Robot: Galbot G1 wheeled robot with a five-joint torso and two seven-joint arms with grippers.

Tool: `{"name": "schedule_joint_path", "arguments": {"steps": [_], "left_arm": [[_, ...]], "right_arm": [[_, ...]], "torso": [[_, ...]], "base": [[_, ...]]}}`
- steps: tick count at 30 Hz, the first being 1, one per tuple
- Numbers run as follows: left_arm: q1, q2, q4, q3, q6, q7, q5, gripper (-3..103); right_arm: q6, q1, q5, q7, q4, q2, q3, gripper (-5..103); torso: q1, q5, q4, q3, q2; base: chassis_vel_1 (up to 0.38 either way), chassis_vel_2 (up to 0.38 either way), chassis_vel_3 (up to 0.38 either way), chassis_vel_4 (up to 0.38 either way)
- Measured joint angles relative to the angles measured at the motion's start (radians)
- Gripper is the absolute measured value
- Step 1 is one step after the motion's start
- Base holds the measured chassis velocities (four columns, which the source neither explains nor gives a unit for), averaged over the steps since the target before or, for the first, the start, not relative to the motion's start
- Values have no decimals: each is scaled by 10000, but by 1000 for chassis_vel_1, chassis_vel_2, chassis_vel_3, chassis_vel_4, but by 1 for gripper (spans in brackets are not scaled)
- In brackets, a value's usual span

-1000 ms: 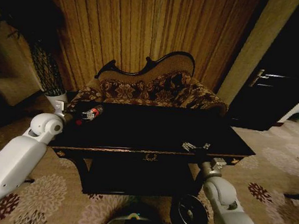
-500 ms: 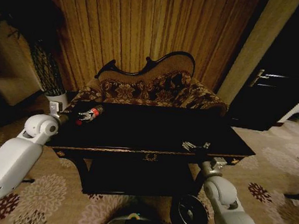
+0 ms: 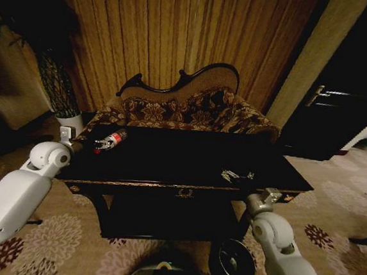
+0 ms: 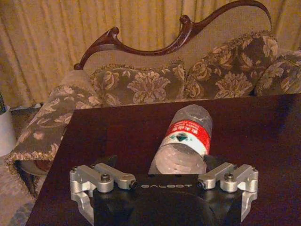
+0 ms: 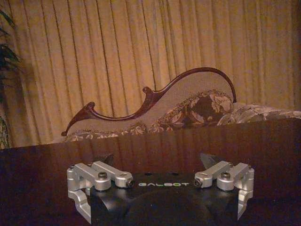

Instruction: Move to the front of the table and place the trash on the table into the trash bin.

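Bottle (image 4: 184, 141) on its side at far left of table (image 3: 188, 157), left gripper (image 4: 160, 165) spread apart near its cap end, not clamped.
Right gripper (image 5: 157, 162) likewise spread, empty, low at near right table edge; trash bin (image 3: 236, 260) on carpet below, sofa (image 3: 186, 112) behind.
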Motion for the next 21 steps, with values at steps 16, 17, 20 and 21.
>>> {"name": "schedule_joint_path", "arguments": {"steps": [16,17,20,21], "left_arm": [[-248,-207,401,276,-3,92,143,77],[-248,-228,401,276,-3,101,142,77],[-232,-262,373,274,-6,200,138,66],[-220,-273,357,260,-6,252,136,61]], "right_arm": [[136,65,58,-1,-70,-19,57,100],[191,64,53,-4,-78,-20,59,100],[319,58,-28,-20,-128,-22,61,100],[345,55,-51,-27,-136,-22,62,100]], "torso": [[0,-1,1,0,0],[0,-1,0,0,0],[0,1,0,0,0],[0,1,0,0,0]], "base": [[0,0,0,0],[0,0,0,0],[0,0,0,0],[0,0,0,0]]}}
